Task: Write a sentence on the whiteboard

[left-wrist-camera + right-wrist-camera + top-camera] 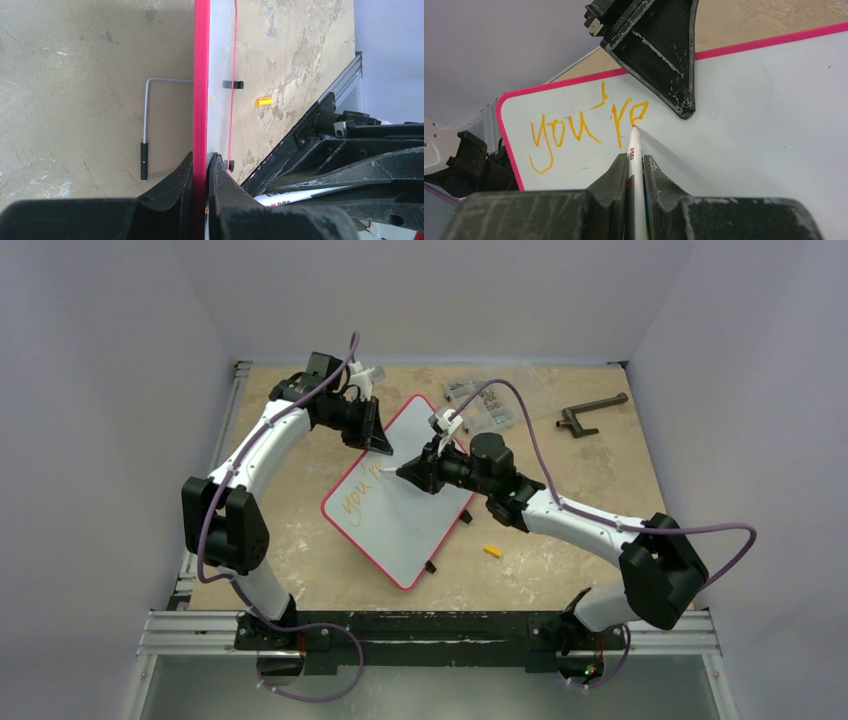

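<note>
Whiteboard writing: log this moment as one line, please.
phase: writing | left gripper: shut on whiteboard rim | right gripper: shut on marker, tip at last letter | sentence: orange "you're" only

**Fig. 1. The enclosure in which I work**

I am mounted at the near edge of a tan, mottled, scuffed wooden tabletop (330, 575) with paler worn patches. A silver aluminium rail (200, 632) runs along that edge, and a second silver side rail (236, 380) borders the left. Plain, pale lilac-grey walls (100, 390) enclose the left, far and right sides. A smooth grey floor surface (450, 690) lies nearest the camera. The light is soft and even.
</note>
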Controlling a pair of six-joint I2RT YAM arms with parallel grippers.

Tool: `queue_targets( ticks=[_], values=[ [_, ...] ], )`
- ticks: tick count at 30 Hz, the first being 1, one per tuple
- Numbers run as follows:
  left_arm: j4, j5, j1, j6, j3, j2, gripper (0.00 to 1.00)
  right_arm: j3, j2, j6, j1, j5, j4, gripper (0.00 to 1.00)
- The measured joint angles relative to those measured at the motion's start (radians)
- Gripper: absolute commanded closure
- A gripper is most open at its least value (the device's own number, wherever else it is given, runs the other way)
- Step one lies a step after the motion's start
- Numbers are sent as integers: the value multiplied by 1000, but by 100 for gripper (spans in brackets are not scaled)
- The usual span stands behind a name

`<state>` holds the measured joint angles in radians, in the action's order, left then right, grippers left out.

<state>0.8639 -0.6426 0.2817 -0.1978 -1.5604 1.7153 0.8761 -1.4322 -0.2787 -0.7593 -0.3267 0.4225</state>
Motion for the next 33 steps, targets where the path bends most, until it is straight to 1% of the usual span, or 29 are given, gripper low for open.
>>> queue_targets(
  ticks=[25, 33],
  values=[
    [-3, 1, -1, 0, 1, 0, 100, 3, 14, 7, 1, 76, -44, 100],
    [-3, -1, 0, -1, 1, -1, 100, 12, 32, 14, 2, 92, -85, 100]
  ],
)
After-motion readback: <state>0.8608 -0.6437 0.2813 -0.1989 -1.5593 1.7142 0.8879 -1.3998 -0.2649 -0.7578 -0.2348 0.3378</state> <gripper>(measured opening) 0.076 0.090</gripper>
